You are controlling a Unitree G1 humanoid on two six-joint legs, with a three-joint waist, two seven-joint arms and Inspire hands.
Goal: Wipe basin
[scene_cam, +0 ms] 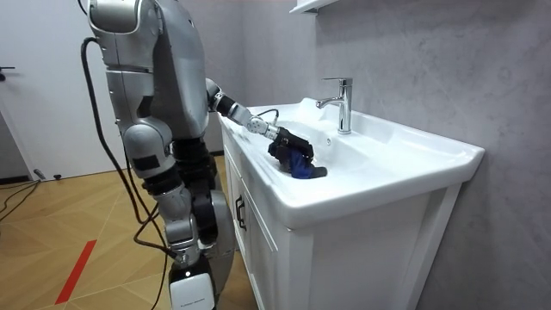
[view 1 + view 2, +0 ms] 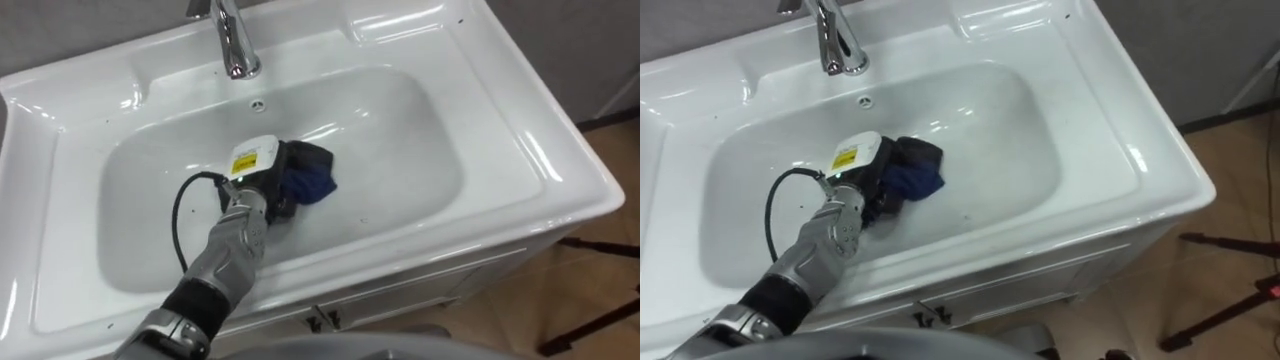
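Now | left hand [image 2: 262, 170] grips blue cloth [image 2: 314, 180] in basin [image 2: 400, 130] | tap [image 2: 236, 50] top cropped

— What lies in the white basin [image 2: 545, 160]?
— A bunched blue cloth [image 2: 314, 176], on the bowl's floor near its middle.
— And on the rim?
— A chrome tap [image 2: 232, 40], upright at the back edge.

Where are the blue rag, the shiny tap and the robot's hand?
Dark blue cloth [image 2: 312, 172]: left eye view, its bunched middle.
Shiny chrome metal tap [image 2: 232, 40]: left eye view, its upright spout.
Left hand [image 2: 260, 172]: left eye view, its back, fingers curled on the cloth.
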